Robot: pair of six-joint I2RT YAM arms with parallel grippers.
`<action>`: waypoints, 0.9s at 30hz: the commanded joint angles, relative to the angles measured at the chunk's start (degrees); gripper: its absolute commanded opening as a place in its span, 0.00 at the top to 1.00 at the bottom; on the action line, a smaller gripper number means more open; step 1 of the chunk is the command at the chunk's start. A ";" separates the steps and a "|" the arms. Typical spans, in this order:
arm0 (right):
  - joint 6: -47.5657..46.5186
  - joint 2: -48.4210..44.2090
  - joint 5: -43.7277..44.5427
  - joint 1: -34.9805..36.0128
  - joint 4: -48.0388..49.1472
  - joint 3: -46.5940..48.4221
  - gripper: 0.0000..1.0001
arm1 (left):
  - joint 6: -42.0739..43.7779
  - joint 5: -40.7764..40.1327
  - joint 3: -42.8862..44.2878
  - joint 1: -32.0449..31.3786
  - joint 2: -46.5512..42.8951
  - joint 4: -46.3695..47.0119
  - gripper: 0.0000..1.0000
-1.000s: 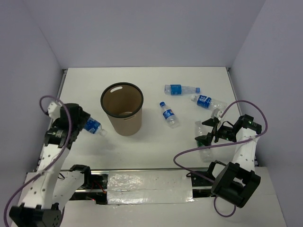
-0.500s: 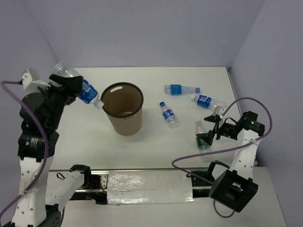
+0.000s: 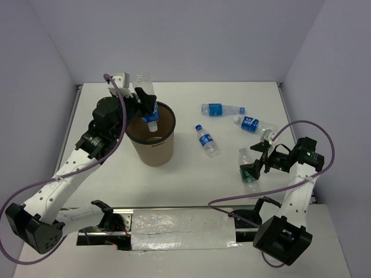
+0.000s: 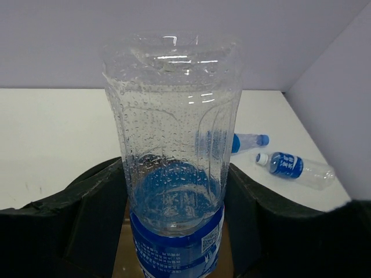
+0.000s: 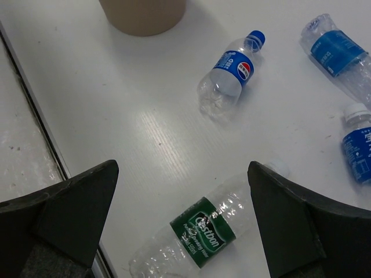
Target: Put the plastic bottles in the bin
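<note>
My left gripper [image 3: 145, 105] is shut on a blue-label plastic bottle [image 3: 149, 114] and holds it cap down over the open mouth of the brown bin [image 3: 154, 153]. In the left wrist view the bottle [image 4: 174, 150] stands between the black fingers [image 4: 87, 214], with the bin's brown inside below. My right gripper [image 3: 258, 162] is open and hovers above the green-label bottle [image 3: 249, 170], which lies on its side between the spread fingers [image 5: 75, 208] in the right wrist view [image 5: 203, 234].
Three more blue-label bottles lie on the white table right of the bin: one near the middle [image 3: 207, 140], two further back [image 3: 221, 109] [image 3: 252, 124]. They also show in the right wrist view [image 5: 231, 66] [image 5: 339, 55] [image 5: 358, 145]. Purple walls enclose the table.
My left arm has swung from the table's left side up and over to the bin, carrying the blue-label bottle and tipping it cap down. My right gripper has barely moved over the green-label bottle.
</note>
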 commanded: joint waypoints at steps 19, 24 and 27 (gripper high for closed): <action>54.74 0.31 30.53 23.80 44.62 -3.76 0.00 | 8.23 4.25 -7.36 -1.06 -8.60 -0.76 0.01; 63.16 14.00 43.44 37.75 47.00 3.27 0.00 | 8.84 5.74 -5.07 -1.06 -12.99 -9.39 0.00; 67.03 22.34 49.42 43.82 47.79 8.19 0.00 | 9.45 3.38 -6.91 -0.89 -17.98 -12.29 0.00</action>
